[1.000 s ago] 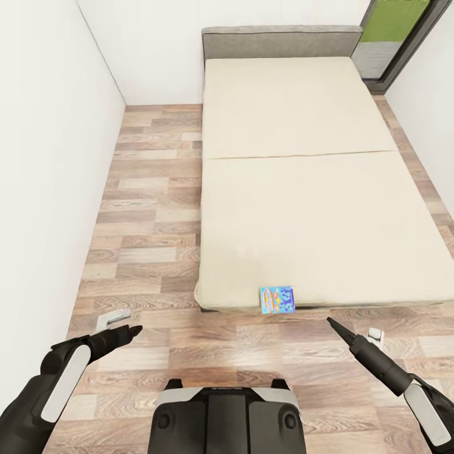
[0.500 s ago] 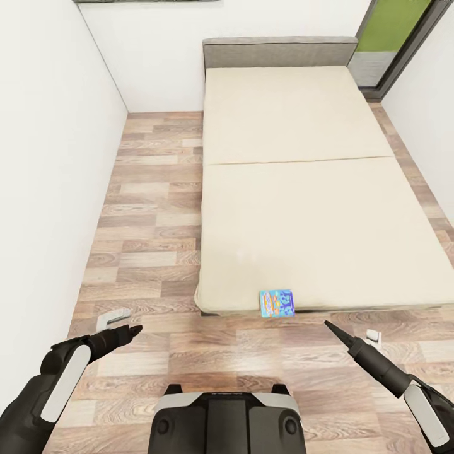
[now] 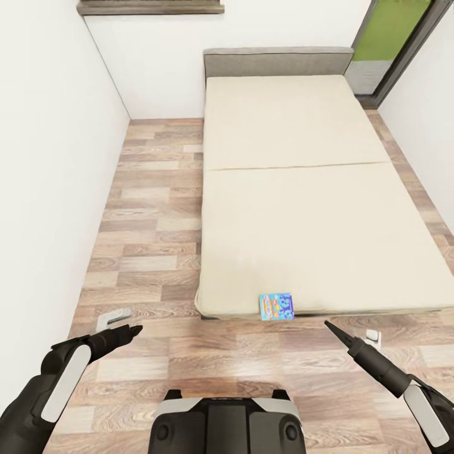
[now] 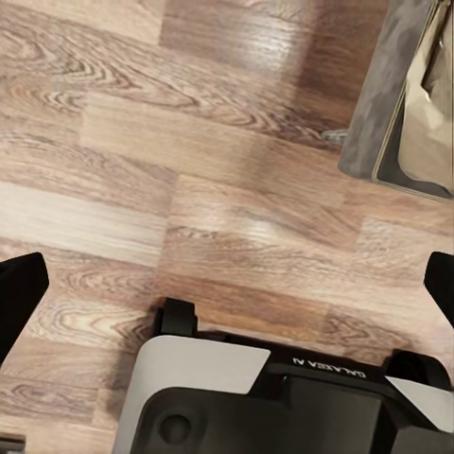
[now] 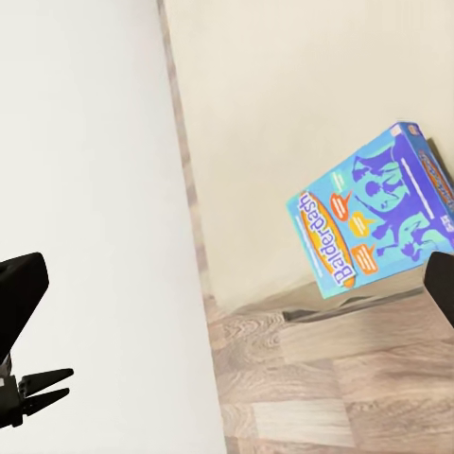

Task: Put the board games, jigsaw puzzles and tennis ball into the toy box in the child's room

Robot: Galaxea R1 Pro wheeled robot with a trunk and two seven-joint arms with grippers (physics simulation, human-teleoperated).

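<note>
A home bedroom: wide beige bed (image 3: 315,195) with grey headboard (image 3: 277,61), wood-plank floor (image 3: 148,221), white walls (image 3: 50,157).

Readable txt, 2 spots:
- small blue board game (image 5: 371,214) at foot edge of bed (image 3: 315,208): orange/yellow logo on box face reads approx "Balderdash" in R wrist view, letters run sideways. Smaller print on speech-bubble graphics + box side too small to read. In head view same box (image 3: 276,306) shows colour only, no legible txt
- robot base (image 4: 284,397) in L wrist view: white lettering on dark panel, upside down, reads "GALAXEA AI"

No other legible labels/nrs
</note>
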